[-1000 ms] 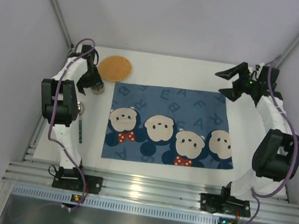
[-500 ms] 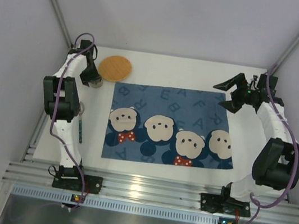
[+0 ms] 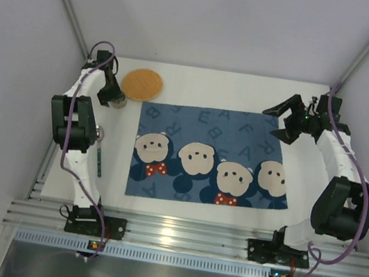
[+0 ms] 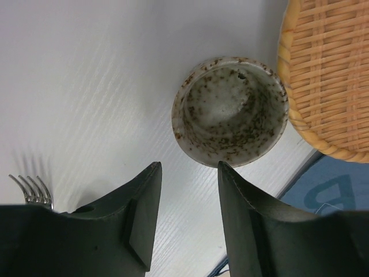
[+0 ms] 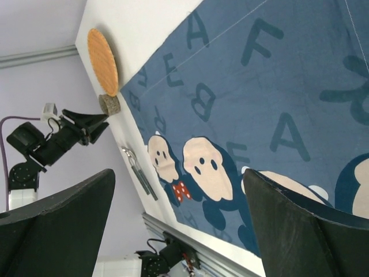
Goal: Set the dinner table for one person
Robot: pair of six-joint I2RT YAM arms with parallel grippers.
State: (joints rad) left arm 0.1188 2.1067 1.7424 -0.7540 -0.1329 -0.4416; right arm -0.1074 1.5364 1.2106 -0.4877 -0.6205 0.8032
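Observation:
The white dinner table (image 3: 214,87) carries a blue bear-printed placemat (image 3: 210,156). A speckled ceramic cup (image 4: 230,109) stands upright and empty next to a round wicker plate (image 4: 328,75); both sit off the placemat's far left corner, the cup (image 3: 118,103) and the plate (image 3: 142,84) also showing from above. My left gripper (image 4: 187,173) is open and empty, its fingertips just short of the cup's rim. My right gripper (image 3: 284,119) is wide open and empty, above the placemat's far right corner.
A fork (image 4: 31,187) and a second piece of cutlery lie along the table's left edge (image 3: 100,153), left of the placemat. Grey walls close in the left, far and right sides. An aluminium rail (image 3: 183,237) runs along the near edge.
My left gripper has narrowed its opening and is still close to the cup. My right gripper has moved nearer and down toward the placemat's far right corner.

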